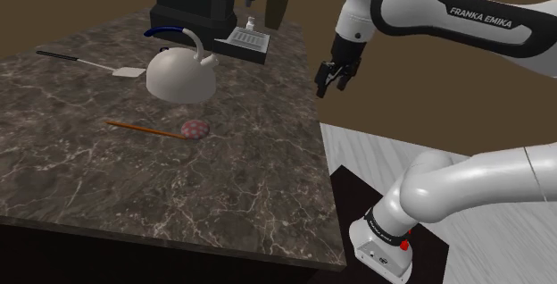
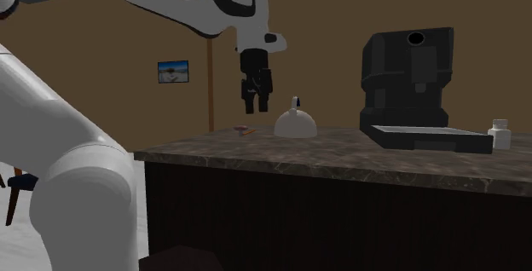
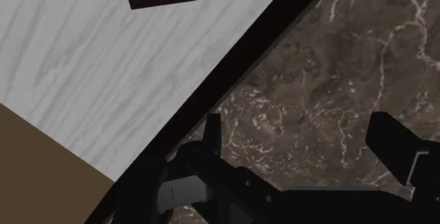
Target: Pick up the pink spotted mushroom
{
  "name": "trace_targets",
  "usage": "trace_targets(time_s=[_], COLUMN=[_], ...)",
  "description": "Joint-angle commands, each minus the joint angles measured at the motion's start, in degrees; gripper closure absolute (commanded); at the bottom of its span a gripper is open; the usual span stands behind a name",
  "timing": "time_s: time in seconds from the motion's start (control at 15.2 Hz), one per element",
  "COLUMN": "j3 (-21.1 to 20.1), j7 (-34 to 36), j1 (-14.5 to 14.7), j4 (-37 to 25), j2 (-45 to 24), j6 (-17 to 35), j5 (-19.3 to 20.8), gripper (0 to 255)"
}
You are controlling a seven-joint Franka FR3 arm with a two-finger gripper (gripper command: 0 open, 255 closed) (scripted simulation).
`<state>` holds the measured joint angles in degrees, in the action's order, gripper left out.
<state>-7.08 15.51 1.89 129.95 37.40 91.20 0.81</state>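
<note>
Gripper [image 1: 335,79] hangs over the dark marble counter's [image 1: 107,184] edge, fingers apart, holding nothing. Pink spotted mushroom [image 1: 194,129] lies on counter near white kettle [image 1: 181,75], well apart from gripper.

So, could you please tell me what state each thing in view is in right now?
Gripper: open, in the air, holding nothing.
Mushroom: lying on the counter, untouched.
Kettle: upright on the counter.
Spatula: lying flat.
Wooden stick: lying flat beside the mushroom.
Small bottle: upright.
</note>
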Motion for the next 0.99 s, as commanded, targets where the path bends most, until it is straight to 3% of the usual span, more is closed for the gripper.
trace_targets(time_s=[0.0,0.46,0.92], j3=[-2.5,-10.1,-17.3], j7=[3.2,13.7,24.8], j1=[0.6,2.1,3.3], j4=[-1.6,-8.5,-18.8], j2=[-2.7,-12.5,-25.1], j6=[0.8,2.9,4.1], j5=[-1.4,-4.2,-3.5], gripper=[0,0,0])
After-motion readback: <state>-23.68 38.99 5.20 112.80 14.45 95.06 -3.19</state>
